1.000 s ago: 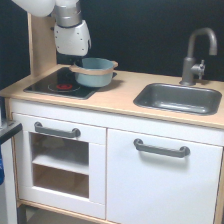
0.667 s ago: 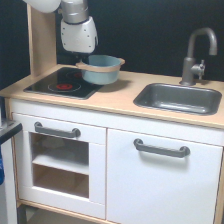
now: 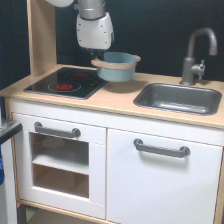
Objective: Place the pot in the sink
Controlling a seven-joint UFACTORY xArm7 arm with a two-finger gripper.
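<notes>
Gripping the pot (image 3: 116,66) at its rim on the exterior view's left, the claw (image 3: 98,56) is largely hidden under the white wrist housing; we judge it clamped on the rim, since the pot hangs tilted, clear of the counter (image 3: 117,102). The pot sits between the stovetop (image 3: 65,82) and the sink (image 3: 178,98), left of the faucet (image 3: 197,55). We expect it to be light, rigid and smooth; a rim hold suits it, though it may swing.
</notes>
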